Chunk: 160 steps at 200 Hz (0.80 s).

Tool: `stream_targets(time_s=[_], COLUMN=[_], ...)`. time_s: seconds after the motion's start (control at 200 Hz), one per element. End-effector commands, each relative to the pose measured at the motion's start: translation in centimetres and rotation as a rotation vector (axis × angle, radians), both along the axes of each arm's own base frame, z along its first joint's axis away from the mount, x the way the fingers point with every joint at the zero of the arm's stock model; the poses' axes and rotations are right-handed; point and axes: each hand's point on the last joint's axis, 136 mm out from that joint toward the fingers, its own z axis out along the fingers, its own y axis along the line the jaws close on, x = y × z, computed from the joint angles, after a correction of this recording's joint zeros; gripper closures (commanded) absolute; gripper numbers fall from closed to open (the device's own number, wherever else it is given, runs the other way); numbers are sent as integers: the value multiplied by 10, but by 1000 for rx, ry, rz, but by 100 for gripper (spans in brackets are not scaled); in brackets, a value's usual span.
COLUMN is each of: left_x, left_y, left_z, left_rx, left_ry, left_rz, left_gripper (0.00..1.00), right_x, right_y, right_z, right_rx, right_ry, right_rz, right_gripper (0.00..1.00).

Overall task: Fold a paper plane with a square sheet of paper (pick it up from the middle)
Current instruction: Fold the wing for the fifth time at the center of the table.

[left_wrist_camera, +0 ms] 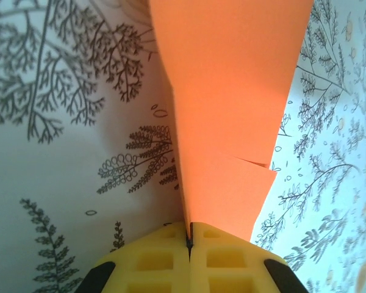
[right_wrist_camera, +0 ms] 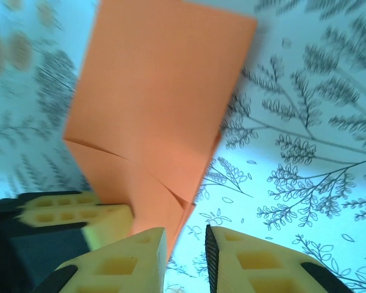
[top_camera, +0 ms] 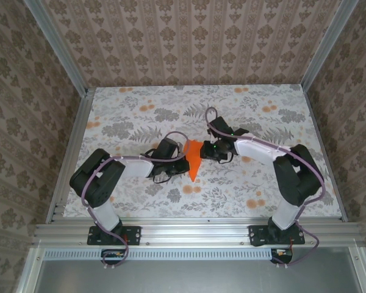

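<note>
- We count one orange paper plane (top_camera: 194, 160), two pincers, two arms and one flower-printed table (top_camera: 140, 110).
- The left pincer (left_wrist_camera: 189, 241) is fully closed. Its two yellow pads (left_wrist_camera: 155, 262) press together with the lower edge of the paper plane (left_wrist_camera: 232, 122) clamped in the seam between them.
- From that grip the paper stands up and away from the left pincer, widening as it goes. One layer ends in a step just above and to the right of the pads.
- The right pincer (right_wrist_camera: 186, 244) stands slightly apart, with a narrow slot of table showing between its fingertips. The narrow end of the paper plane (right_wrist_camera: 158, 110) comes down just beside its left finger (right_wrist_camera: 134, 262), and we see no paper in the slot.
- From above, the paper plane sits between the two pincers, close against both, with its point toward the arm bases.
- The far end of the paper is cut off by the top of the left wrist view.
- In the right wrist view the paper's tip runs behind the left finger, so we cannot tell whether they touch. The far left of that view is blurred.
- In the top view the left pincer (top_camera: 177, 162) and the right pincer (top_camera: 211, 150) are too small for us to read their fingertips.
</note>
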Motion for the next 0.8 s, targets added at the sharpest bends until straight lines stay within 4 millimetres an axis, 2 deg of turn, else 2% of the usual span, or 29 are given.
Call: stream_targets(time_s=[0.0,0.16,0.245,0.395,0.795], left_x=[-6,-11,-12,-6,-1], left_y=[11,18,19,20,14], left_z=[7,12,15,15,17], left_rx=[135,221,233,252,230], left_ry=[-100,-160,-188,-226,-238], left_rz=[-178,-324,-368,-373,-361], left_gripper=[98,99,100,100,99], right_x=[-5,-10,-11,-13,-18], right_y=[12,26,32,43,56], right_z=[7,3,-3,-16,-49], right_rx=[66,164,204,268,299], right_ry=[-25,0,23,71,174], right_rz=[70,83,77,73,66], right_gripper=[75,77,82,90,92])
